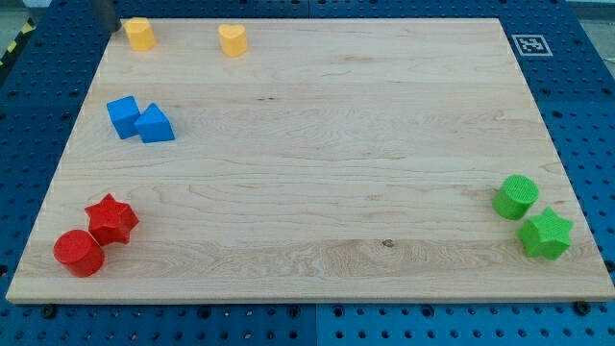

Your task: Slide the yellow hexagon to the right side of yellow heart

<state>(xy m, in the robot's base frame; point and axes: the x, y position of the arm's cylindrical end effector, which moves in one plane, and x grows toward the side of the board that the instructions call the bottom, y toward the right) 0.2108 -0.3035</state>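
Camera view: yellow hexagon sits at the upper left of the tabletop, with my tip just beside it on its left. Yellow heart lies apart to its right. No jaws fitted; the rod holds nothing. Blue blocks touch at left; red pair lower left; green pair lower right.

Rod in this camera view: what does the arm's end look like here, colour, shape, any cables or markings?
Only a short stretch of the rod shows at the view's top edge: dark, almost black, straight and plain, with no cable or marking visible. My tip ends just to the view's left of the yellow hexagon. The rest of the arm is out of frame, so nothing more can be told.
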